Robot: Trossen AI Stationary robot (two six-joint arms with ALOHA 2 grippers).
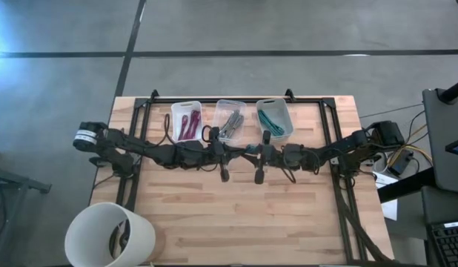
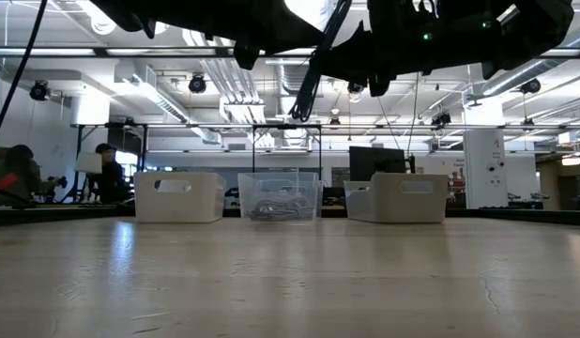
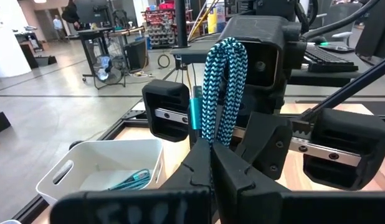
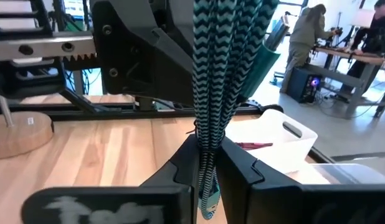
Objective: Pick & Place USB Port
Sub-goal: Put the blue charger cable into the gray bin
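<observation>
- Nearest me on the table is a white bucket at the left front corner; I count it as no part of this job.
- Mid-table, both arms meet nose to nose. My left gripper is pinched tight on a teal braided cable, and my right gripper is pinched on that cable too, so it hangs held between them, above the wood.
- From table level I see bare boards under the arms; nothing is set down there.
- Farther back stand three bins in a row: the left bin with purple cables, the middle bin with grey ones, the right bin with teal ones.
- My reading: the pick is done, and a handover or a straightening is under way. Left to do: one gripper lets go, and the cable goes into the right bin, by colour.
</observation>
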